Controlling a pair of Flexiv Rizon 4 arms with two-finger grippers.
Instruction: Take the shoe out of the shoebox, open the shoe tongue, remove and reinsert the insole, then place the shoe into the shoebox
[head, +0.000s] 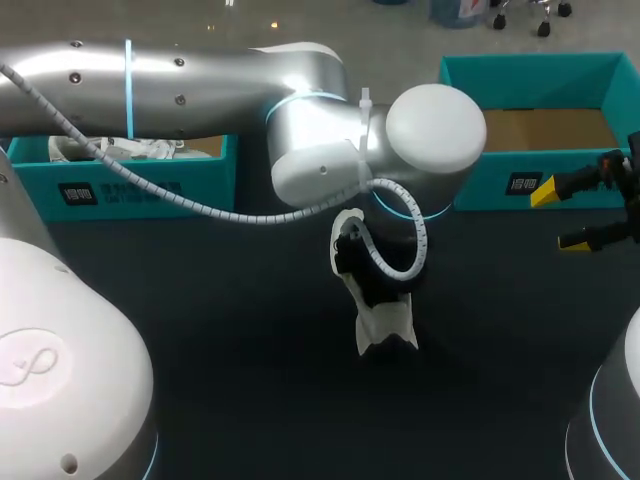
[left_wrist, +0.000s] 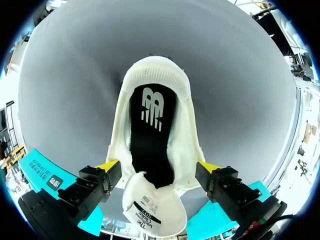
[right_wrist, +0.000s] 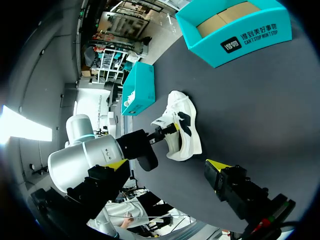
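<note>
The shoe (left_wrist: 172, 90) is white with a knitted collar. It rests on its sole near the middle of the dark table (head: 250, 390), well in front of both boxes. Its black insole (left_wrist: 150, 150) lies inside and carries a pale logo towards the heel. The tongue (left_wrist: 142, 197) is folded out over the front, showing its white underside and a label with small dark print that is too fine to make out. The left gripper (left_wrist: 157, 166) straddles the shoe's middle. Its fingers stand wide apart and the yellow tips meet the upper on either side, so it grips the shoe across its width. In the head view the left arm (head: 200, 85) reaches across from the left. Its thick wrist and a ribbed white hose (head: 200, 205) cover most of the shoe, leaving only the heel curve and the tongue showing. Behind the arm stands the left shoebox (head: 205, 175), teal, with white things inside and a black patch of white print on its front wall. The right shoebox (head: 495, 190), teal as well, stands open at the table's far right, with a bare brown floor and a similar printed patch. The right gripper (head: 560, 216) hangs just before that box, its fingers spread and nothing between them.
</note>
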